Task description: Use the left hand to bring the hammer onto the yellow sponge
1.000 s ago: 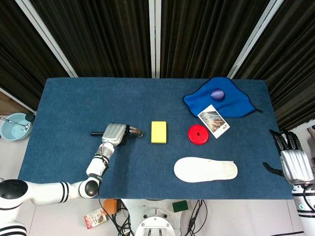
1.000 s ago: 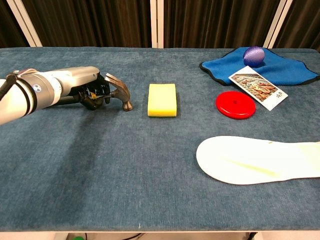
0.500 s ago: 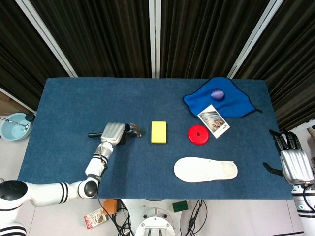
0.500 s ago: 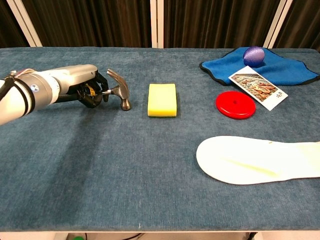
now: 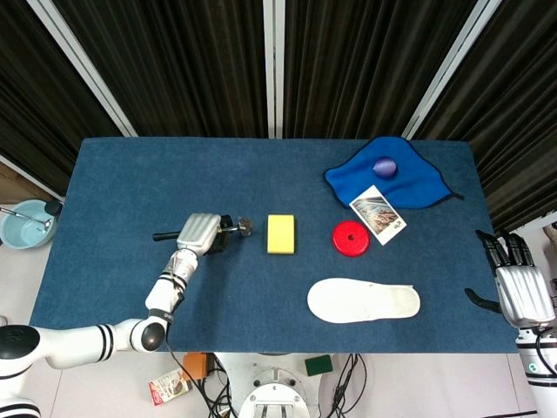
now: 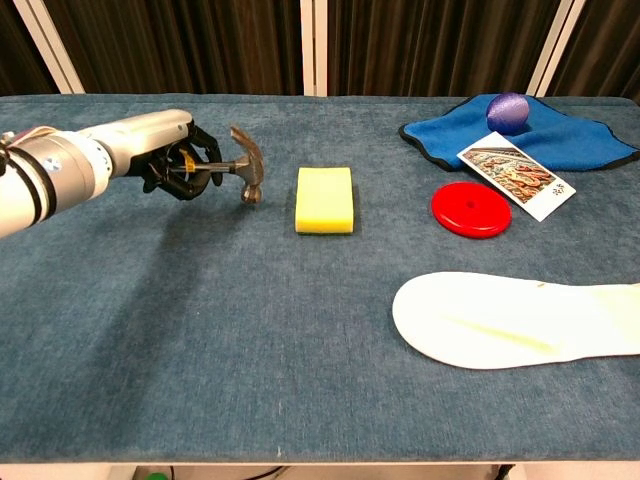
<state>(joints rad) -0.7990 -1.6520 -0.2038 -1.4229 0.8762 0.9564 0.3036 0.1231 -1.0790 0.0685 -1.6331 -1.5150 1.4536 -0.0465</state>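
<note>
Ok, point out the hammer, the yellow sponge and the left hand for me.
hammer [image 6: 247, 168]: chest view, on its metal head.
yellow sponge [image 6: 325, 199]: chest view, middle of its top face.
left hand [image 5: 198, 232]: head view, on the silver back of the hand, which grips the hammer.

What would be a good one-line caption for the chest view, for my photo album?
Left hand holds a hammer just left of the yellow sponge on a blue table.
</note>
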